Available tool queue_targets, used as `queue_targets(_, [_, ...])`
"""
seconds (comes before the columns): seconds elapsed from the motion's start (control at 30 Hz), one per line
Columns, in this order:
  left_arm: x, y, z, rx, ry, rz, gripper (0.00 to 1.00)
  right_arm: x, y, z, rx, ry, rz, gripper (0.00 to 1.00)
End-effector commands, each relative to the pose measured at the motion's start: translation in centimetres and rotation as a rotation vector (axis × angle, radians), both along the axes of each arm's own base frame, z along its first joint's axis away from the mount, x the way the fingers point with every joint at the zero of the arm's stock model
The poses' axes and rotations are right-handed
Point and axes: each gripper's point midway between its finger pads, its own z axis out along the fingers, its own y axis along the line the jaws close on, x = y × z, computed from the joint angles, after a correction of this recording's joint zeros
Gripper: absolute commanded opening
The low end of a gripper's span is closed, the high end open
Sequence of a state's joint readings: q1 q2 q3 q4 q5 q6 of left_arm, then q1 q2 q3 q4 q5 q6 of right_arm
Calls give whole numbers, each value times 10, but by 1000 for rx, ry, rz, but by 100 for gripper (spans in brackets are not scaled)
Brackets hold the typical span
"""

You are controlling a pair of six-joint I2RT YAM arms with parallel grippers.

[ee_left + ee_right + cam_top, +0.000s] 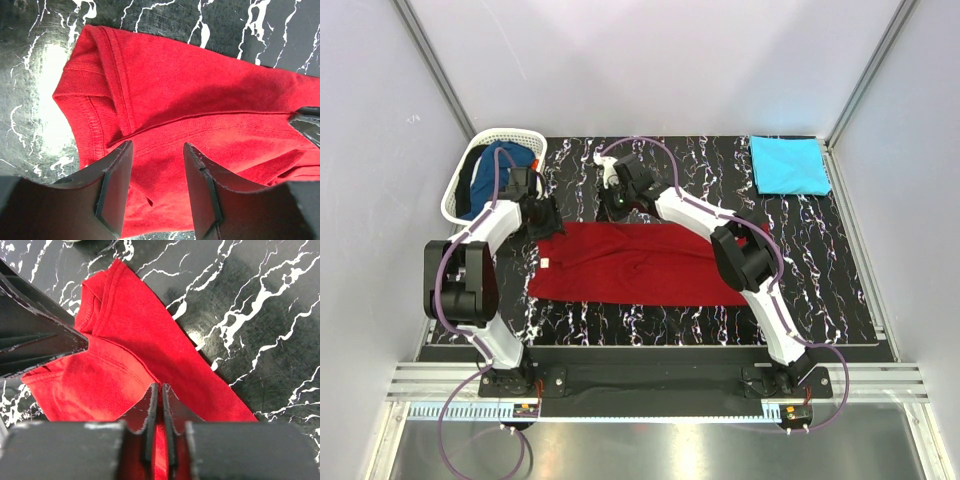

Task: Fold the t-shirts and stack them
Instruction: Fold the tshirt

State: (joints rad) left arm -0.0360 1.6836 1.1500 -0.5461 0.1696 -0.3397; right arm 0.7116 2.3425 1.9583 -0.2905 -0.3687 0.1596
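From above, a deep red cloth t-shirt [640, 262] lies folded into a long band across the middle of the black white-veined marble-patterned table [820, 290]. A bright turquoise cloth t-shirt [790, 165] sits folded at the far right corner, and a dark blue cloth t-shirt [505, 160] is bundled in the white plastic lattice basket [455, 190] at the far left. The left gripper [542, 218] is at the band's far left corner and the right gripper [618, 205] at its far edge, near the middle. The left wrist view shows the left gripper [157, 185] with its fingers [117, 190] well apart just above the red shirt [190, 95], near the ribbed collar, gripping nothing. In the right wrist view the right gripper [159, 405] has its fingers [150, 415] drawn almost together, red cloth showing in the thin slit between them, pinching the shirt [130, 340] at its edge on the table [250, 315].
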Motion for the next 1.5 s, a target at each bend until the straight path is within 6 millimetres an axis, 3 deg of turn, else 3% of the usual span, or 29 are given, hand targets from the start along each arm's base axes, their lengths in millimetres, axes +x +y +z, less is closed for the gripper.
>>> queue_targets(0.0, [16,5,12,25,-44,6,50,-8,8,27,36,-40,35,6])
queue_targets(0.03, [16,5,8,25,-32,5,50,-10,7,25,31,-34,35,0])
queue_targets(0.33, [20,5,24,14,-72,21,50,-38,5,42,37,-48,89,0])
queue_targets(0.4, [17,4,26,13,-76,21,50,-44,4,52,43,-65,98,0])
queue_targets(0.43, [16,5,26,13,-76,23,50,-53,2,45,26,-56,105,0])
queue_targets(0.63, [3,5,25,16,-71,16,50,-78,-11,54,37,-71,114,0])
queue_targets(0.93, [-36,0,13,31,-41,-11,51,-123,-18,22,24,3,147,0])
queue_targets(1.13, [-45,-2,6,17,-18,4,52,-136,-21,7,14,24,158,3])
queue_targets(1.3, [-45,-4,17,8,-48,8,52,-139,-26,8,20,22,141,1])
queue_targets(1.47, [-60,-2,10,18,-32,40,52,-143,-25,15,61,22,138,0])
